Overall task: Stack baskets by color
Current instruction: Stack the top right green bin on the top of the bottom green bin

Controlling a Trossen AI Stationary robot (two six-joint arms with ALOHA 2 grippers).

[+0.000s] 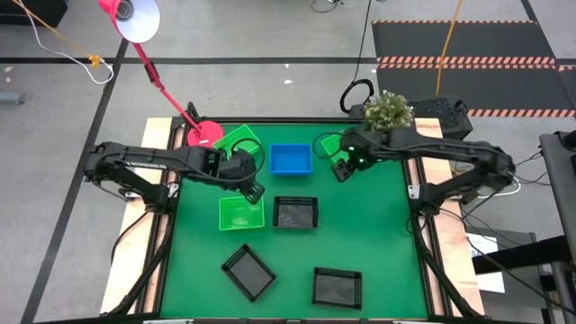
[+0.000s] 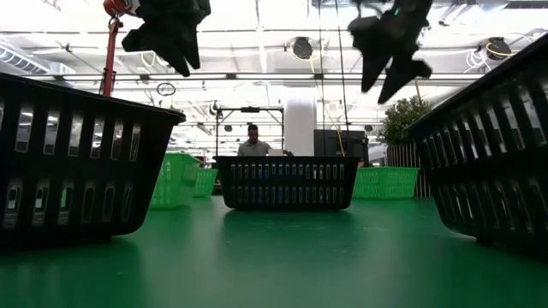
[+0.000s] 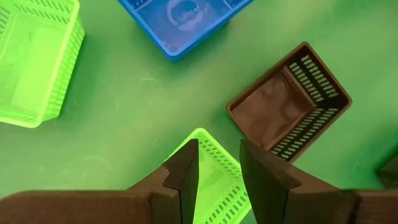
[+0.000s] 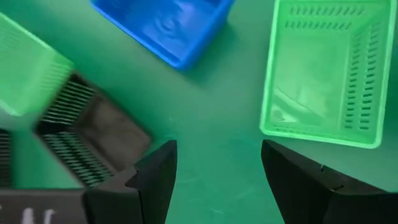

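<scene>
Low view, green table (image 2: 274, 265), person (image 2: 253, 141) behind

- A robotics lab inside a large industrial hall.
- Around the green-topped table (image 1: 378, 252) the floor (image 1: 270, 36) is bare grey concrete marked with black tape lines.
- Beyond the table's far right corner lies a black mat edged with hazard stripes (image 1: 463, 61).
- Cables (image 1: 54, 36) trail across the floor beyond the table's far left corner.
- Behind the table, the low view shows a high ceiling with strip lights (image 2: 257, 34), and a person (image 2: 253, 141) sitting at a workstation.
</scene>
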